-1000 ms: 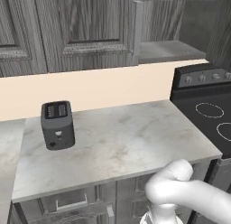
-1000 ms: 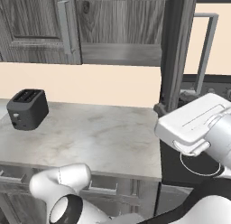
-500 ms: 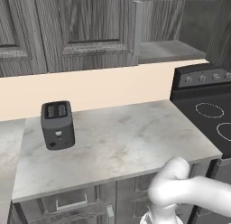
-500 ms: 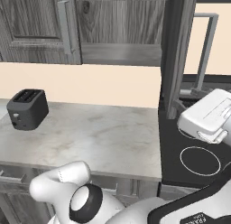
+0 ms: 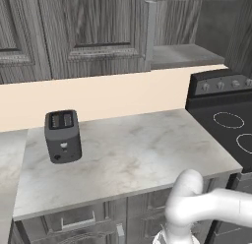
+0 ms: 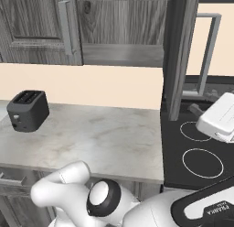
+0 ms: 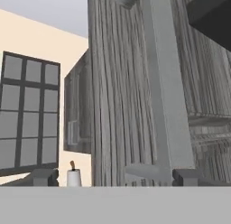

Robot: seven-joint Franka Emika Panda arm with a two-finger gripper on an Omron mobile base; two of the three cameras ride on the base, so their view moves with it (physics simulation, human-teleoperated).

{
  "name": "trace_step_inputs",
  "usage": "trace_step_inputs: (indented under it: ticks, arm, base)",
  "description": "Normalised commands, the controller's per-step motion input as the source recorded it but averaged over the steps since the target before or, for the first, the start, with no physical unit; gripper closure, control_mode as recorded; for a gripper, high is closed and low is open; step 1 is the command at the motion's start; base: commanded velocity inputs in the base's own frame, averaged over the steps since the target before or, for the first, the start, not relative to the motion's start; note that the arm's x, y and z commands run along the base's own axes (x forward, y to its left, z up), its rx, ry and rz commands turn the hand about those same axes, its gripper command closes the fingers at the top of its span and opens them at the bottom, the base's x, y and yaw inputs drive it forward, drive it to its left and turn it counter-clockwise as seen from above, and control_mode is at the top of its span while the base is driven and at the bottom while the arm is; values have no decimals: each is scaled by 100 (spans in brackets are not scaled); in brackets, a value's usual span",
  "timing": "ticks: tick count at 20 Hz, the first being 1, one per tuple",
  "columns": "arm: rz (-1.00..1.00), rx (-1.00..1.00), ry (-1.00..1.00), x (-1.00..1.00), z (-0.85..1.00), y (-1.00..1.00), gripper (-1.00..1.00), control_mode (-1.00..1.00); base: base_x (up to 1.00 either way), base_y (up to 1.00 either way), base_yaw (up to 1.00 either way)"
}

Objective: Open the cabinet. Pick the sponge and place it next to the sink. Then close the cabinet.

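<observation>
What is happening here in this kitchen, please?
A white robot arm is working at the wall cabinet above the marble counter. One cabinet door stands swung open over the stove. The claw is open and empty, close to that door's handle. A black toaster sits untouched.

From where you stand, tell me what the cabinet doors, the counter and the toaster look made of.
Cabinet: grey wood by its streaked grain, matte; bar handle looks like brushed metal.
Counter: pale veined stone, probably marble, slightly glossy.
Toaster: black casing, plastic or painted metal; hard to tell.
</observation>
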Motion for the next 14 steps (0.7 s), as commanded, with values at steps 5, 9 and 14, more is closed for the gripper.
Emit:
trace_step_inputs:
  ticks: [5,9,14]
  arm:
    - [2,0,0,66,-2,-16,-100,-100]
    - [1,0,0,53,0,-5,-100,-100]
    - [6,0,0,15,0,0,-100,-100]
  base:
    - [0,0,0]
    - [0,0,0]
    - [0,0,0]
